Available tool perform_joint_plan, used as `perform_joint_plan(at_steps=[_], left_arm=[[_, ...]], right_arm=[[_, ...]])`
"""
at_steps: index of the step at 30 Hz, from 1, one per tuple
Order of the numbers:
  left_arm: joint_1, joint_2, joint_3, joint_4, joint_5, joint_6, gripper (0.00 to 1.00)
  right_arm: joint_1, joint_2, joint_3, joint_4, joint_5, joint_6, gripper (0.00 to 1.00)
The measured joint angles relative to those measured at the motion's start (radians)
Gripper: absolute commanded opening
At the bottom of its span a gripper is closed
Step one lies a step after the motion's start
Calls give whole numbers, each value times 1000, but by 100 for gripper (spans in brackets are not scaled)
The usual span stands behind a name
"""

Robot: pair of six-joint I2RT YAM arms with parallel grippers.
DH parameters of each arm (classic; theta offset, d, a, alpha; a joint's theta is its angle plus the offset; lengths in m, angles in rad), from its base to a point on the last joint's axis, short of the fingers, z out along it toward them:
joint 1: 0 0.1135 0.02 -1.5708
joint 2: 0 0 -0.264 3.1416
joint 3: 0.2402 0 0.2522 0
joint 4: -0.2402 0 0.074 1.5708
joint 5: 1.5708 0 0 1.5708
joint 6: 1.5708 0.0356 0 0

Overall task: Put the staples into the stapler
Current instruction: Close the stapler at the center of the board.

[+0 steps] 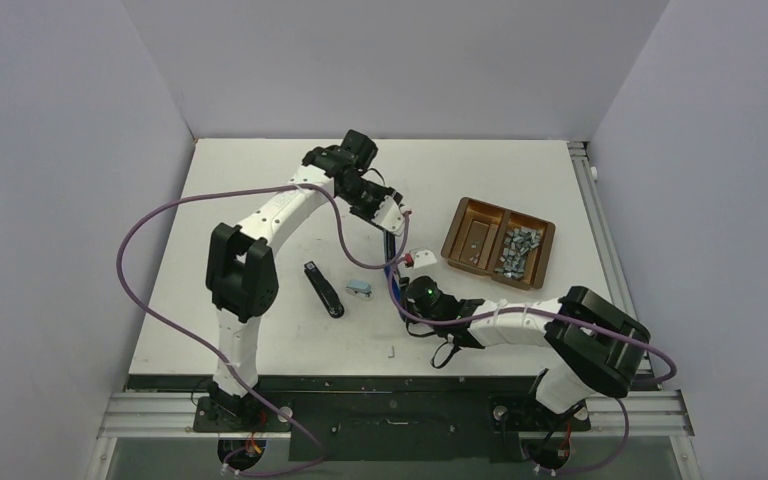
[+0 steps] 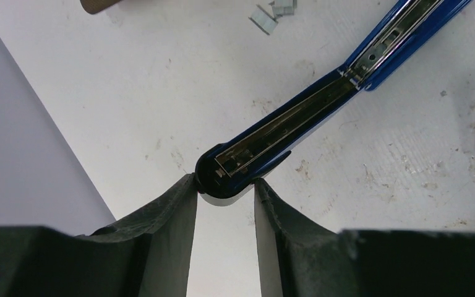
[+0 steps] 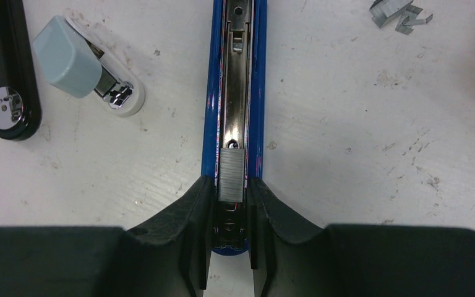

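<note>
1. Centrally on a white table [image 1: 480,170] lies a long blue metal stapler [image 3: 234,93], folded open with one arm raised off the table and its silver channel facing up.
2. Right gripper [image 3: 231,192]: its jaws are drawn in narrow and clamp one end of the blue stapler. One dark finger [image 3: 185,216] presses against each blue side rail.
3. One short silver-grey staple strip [image 3: 231,175] sits inside the stapler's channel, directly between those two fingertips.
4. Left gripper [image 2: 225,189]: it is at the stapler's opposite, rounded end with its jaws drawn in to a narrow gap. Both fingertips [image 2: 182,204] touch the sides of that end, pinching only its very tip.
5. Loose silver staples [image 3: 401,13] lie scattered on the table to one side of the stapler, apart from it.
6. Farther out on that same side sits a brown two-compartment tray [image 1: 500,235]. A heap of staples [image 1: 518,250] fills the compartment farther from the stapler, and the nearer compartment holds only a few.
7. On the stapler's other side, near it, lies a small grey-blue and white stapler [image 3: 80,65]. Beyond that lies a slim black stapler [image 3: 9,68] with a chrome tip.
8. A small white part of the right arm, with a red spot, shows just beside the stapler on the tray side.
</note>
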Motion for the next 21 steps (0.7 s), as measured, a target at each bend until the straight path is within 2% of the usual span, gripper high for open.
perform_joint_plan(at_steps=[7, 12, 15, 21], left_arm=[[-33, -39, 0, -28, 89, 12, 13], [-85, -58, -9, -121, 192, 9, 13], [-113, -59, -53, -175, 204, -9, 13], [-90, -65, -163, -249, 215, -69, 12]], right_arm=[[-7, 45, 11, 68, 38, 25, 8], [-24, 108, 46, 129, 70, 36, 9], [-30, 141, 60, 163, 95, 40, 8], [-31, 170, 71, 201, 124, 49, 9]])
